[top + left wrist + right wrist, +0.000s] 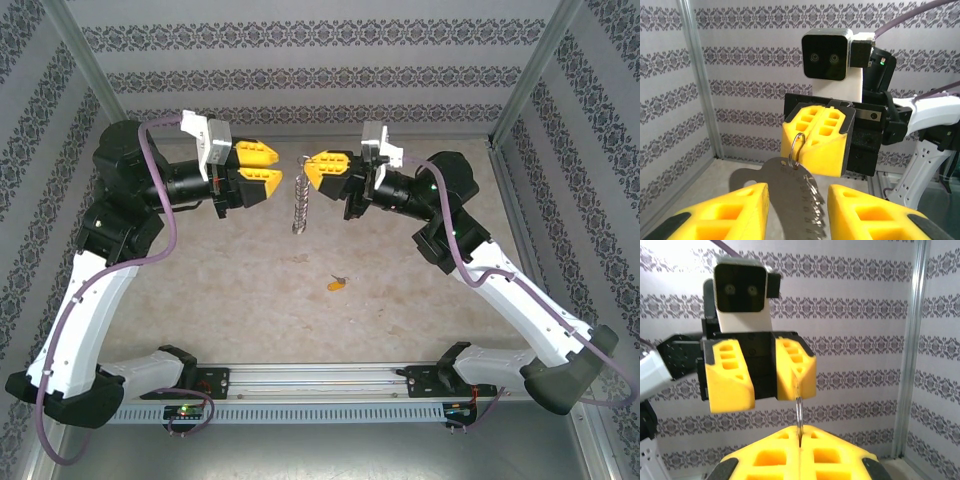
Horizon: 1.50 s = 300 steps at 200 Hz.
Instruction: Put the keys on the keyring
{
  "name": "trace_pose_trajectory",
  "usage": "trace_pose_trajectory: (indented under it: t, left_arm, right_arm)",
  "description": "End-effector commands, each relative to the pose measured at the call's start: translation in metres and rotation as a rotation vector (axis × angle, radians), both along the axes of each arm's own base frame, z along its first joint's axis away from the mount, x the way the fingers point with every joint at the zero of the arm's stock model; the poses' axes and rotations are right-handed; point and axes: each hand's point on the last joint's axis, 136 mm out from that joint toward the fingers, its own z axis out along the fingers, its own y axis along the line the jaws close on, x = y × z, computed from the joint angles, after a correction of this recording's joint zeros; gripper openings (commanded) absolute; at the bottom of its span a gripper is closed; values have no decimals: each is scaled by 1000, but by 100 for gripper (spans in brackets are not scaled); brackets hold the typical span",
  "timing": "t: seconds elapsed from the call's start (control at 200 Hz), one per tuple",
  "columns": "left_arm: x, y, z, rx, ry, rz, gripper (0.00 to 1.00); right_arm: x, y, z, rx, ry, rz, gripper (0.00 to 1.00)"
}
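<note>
Keyring point(792, 147) is clamped in right gripper's point(312, 166) jaws, flat grey metal plate hung below, before left gripper's point(276, 167) wide jaws; plate's small rings are seen from left wrist.

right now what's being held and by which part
The right claw pinches the thin silvery metal keyring by its top; a long grey metal plate hangs below. The left claw is open.
</note>
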Motion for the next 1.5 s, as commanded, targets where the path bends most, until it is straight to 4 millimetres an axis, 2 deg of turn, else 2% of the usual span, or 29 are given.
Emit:
trace_pose_trajectory:
  t: [0.0,0.335,0.719,1.234,1.299,1.419,1.494]
  left_arm:
    - [-2,-1,12,-44,-27,-38,36]
    - [4,-6,19,-73,-39,-67,37]
    - [14,-13,17,-69,-30,-91,35]
    - [16,-15,19,-74,-34,-119,0]
    - [17,-15,16,-64,-35,-109,0]
    - [18,-13,8,-12,-37,-76,0]
    - [18,-11,0,36,-35,-57,0]
  right_arm:
    - [-11,-4,19,77,-37,54,0]
    - [-12,4,14,71,-21,84,0]
    - [-8,9,12,66,-11,97,0]
    - [-1,12,16,79,6,106,0]
    - [2,11,14,70,13,89,0]
    - [6,8,8,34,10,30,21]
    - [7,5,2,-11,3,-11,26]
